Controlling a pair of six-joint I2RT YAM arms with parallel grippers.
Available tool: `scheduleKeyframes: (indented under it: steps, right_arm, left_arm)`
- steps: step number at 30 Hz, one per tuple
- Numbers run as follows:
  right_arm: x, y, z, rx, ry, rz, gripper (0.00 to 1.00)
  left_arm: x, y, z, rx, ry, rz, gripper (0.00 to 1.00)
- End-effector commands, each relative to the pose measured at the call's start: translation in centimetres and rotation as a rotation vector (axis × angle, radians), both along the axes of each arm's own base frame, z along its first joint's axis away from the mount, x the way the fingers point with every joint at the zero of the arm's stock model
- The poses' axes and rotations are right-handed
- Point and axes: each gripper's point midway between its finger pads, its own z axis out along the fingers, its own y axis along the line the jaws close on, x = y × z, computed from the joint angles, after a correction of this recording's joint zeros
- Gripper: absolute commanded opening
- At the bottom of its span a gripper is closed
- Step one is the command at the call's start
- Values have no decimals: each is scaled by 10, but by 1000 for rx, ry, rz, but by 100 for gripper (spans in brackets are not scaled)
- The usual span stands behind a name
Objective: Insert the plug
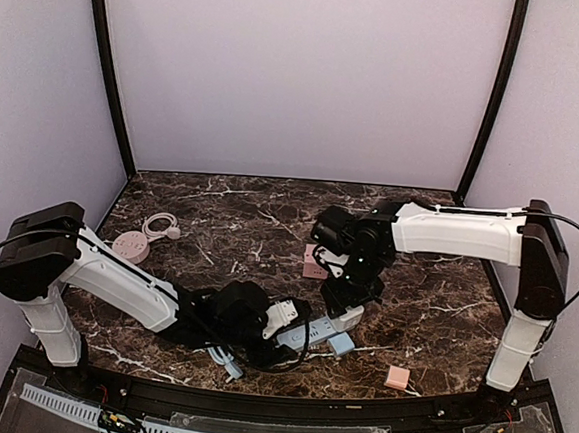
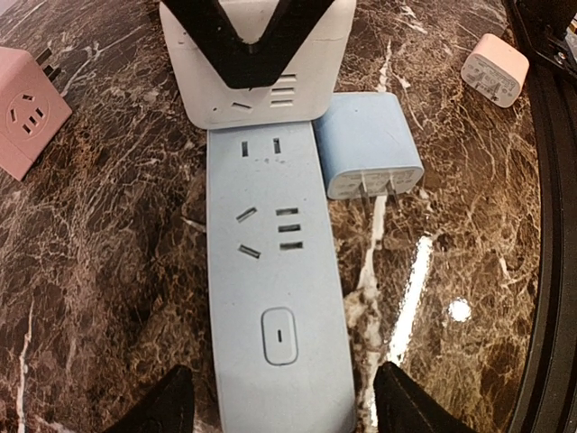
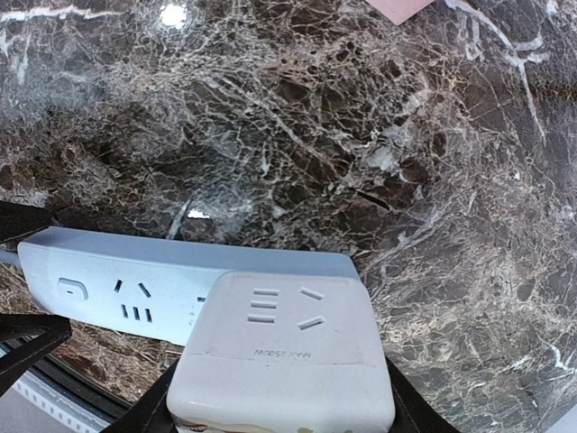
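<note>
Nearest, a small pink charger [image 1: 397,377] lies alone by the front edge of the tabletop [image 1: 443,309]. Just behind it, the left fingers [image 2: 171,408] stand wide apart on either side of the switch end of the light-blue power strip [image 2: 275,271], gripping nothing. A blue plug adapter [image 2: 371,144] lies against the strip (prongs bare), just beside the white cube plug [image 2: 207,81]. The right fingers [image 3: 149,415] clamp that plug over the strip's far end. Beyond sit a pink cube socket [image 1: 316,262] and a round pink extension [image 1: 132,247]. The surface is dark veined marble, and the walls [image 1: 300,77] are plain lilac.
</note>
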Motion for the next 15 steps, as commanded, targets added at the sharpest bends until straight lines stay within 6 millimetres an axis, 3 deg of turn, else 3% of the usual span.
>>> scheduleKeyframes:
  steps: [1,15]
  right_arm:
    - [4,-17,-17,-100,26,-17,0]
    - [6,-14,-30,-121,56,-26,0]
  left_arm:
    - [-3,5,-8,7,14,-10,68]
    - [-5,9,-11,-10,14,-16,67]
